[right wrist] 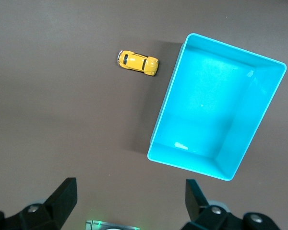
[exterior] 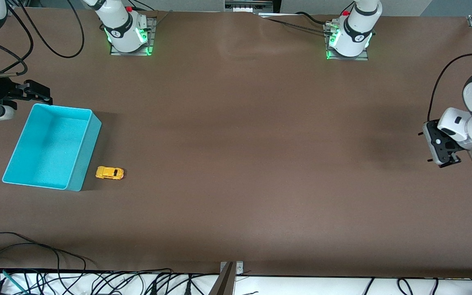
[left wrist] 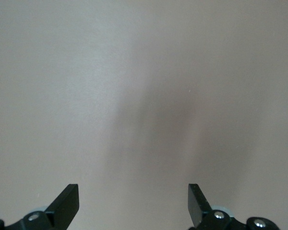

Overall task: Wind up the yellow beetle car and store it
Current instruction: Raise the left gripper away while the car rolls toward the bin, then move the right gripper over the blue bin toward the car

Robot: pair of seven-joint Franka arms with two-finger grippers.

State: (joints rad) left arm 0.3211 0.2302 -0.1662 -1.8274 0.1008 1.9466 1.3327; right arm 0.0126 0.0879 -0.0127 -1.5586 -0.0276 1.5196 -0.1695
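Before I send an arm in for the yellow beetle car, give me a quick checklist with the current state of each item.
1. Yellow beetle car upright on its wheels on the table: ok.
2. Car free to pick, beside the turquoise bin and apart from its wall: ok.
3. Bin holds nothing, ready to store the car: ok.
4. Right tool open and holding nothing, above the table at the bin's end: ok.
5. Left tool open and holding nothing, moving over bare table at the left arm's end: ok.
6. Car already wound up: cannot tell.
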